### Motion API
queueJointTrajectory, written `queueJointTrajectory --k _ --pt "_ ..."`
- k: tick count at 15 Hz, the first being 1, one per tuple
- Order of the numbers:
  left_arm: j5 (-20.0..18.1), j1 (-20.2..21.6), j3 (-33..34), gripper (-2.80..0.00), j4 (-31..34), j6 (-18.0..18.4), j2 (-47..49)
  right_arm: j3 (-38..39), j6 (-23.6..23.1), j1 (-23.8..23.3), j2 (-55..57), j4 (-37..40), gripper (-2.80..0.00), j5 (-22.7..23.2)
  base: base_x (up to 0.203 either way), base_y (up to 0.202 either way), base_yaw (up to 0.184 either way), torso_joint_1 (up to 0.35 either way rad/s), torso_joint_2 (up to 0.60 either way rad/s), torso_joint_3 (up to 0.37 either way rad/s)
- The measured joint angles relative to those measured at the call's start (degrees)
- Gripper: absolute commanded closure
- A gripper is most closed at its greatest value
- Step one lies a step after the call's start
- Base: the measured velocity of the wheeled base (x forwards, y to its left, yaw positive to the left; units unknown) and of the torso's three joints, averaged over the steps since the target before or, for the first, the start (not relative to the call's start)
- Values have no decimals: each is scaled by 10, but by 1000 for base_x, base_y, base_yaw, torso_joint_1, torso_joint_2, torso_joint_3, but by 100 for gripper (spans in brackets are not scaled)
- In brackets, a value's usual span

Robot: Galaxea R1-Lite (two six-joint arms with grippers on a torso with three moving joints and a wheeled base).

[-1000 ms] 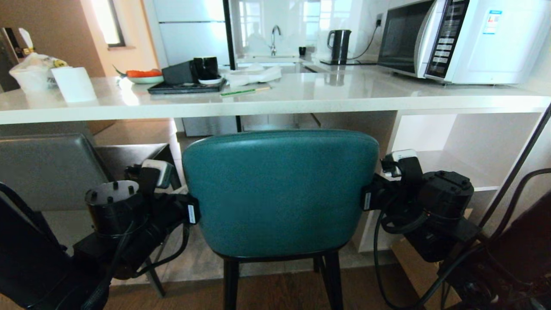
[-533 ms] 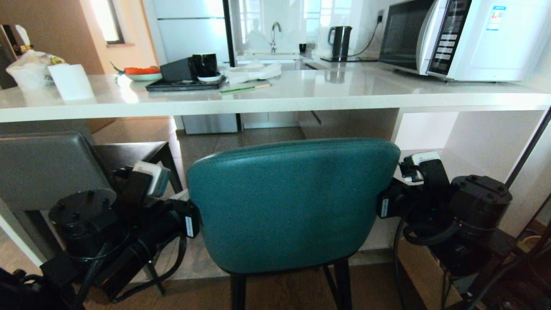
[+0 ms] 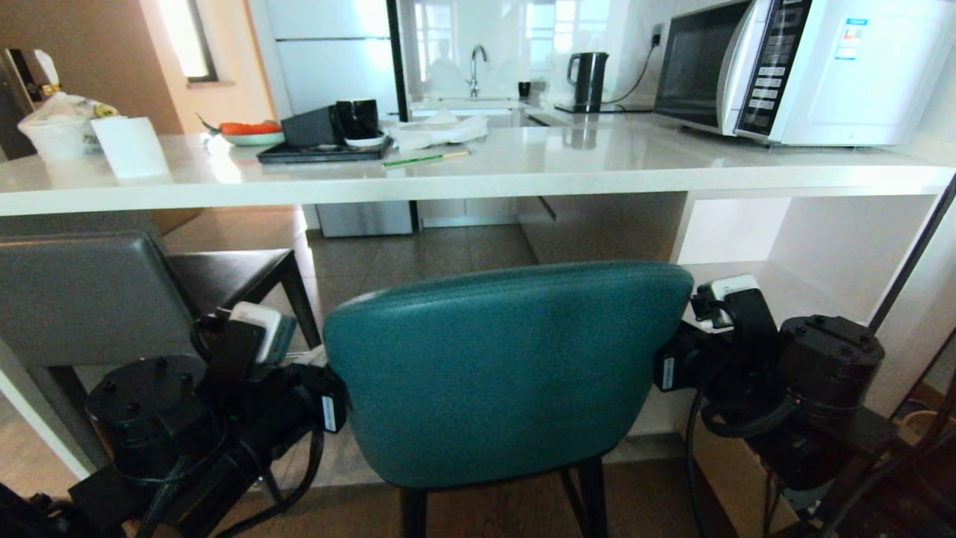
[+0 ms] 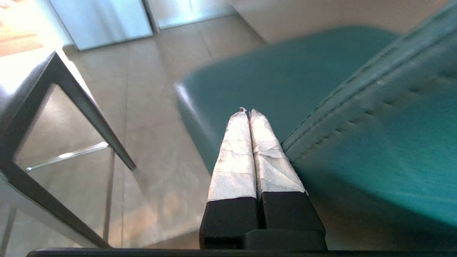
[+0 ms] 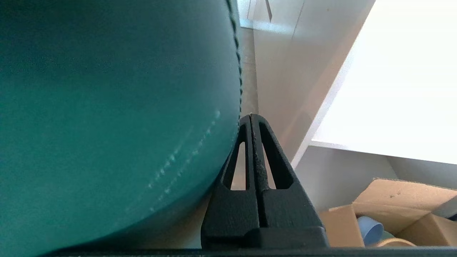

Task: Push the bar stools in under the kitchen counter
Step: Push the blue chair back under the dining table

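Observation:
The teal bar stool point(image 3: 508, 373) stands in front of me, its rounded back facing me, below and short of the white kitchen counter point(image 3: 523, 175). My left gripper point(image 4: 249, 111) is shut and empty, lying against the left edge of the teal back point(image 4: 375, 117). On the other side my right gripper point(image 5: 251, 116) is also shut and empty, touching the right edge of that back point(image 5: 107, 107). In the head view both sets of fingertips are hidden behind the backrest. The dark grey stool point(image 3: 82, 299) stands to the left, its seat partly under the counter.
On the counter are a microwave point(image 3: 806, 67), a kettle point(image 3: 588, 75), a black tray with cups point(image 3: 328, 146) and a white paper roll point(image 3: 128, 146). The white shelf unit point(image 3: 784, 284) is at the right. A cardboard box point(image 5: 392, 214) lies on the floor by my right arm.
The teal backrest has dropped lower in the head view and shifted slightly right, both grippers staying at its edges. More floor now shows between it and the counter.

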Motion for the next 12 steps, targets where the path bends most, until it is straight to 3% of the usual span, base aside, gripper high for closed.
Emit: queueJointTrajectory --k 3,7,9,12 --pt "7 -32 16 0 0 -4 33 -5 1 -23 31 -6 0 0 0 0 0 0 0 0" --pt "55 -67 10 0 6 -18 76 -16 -10 -41 63 -12 0 -1 0 0 0 0 0 0" --pt "53 -43 -6 0 15 -24 87 -13 -34 -32 64 -17 0 -4 0 0 0 0 0 0" --pt "45 30 -28 0 27 -24 98 -2 -40 1 61 -39 0 -8 0 0 0 0 0 0"
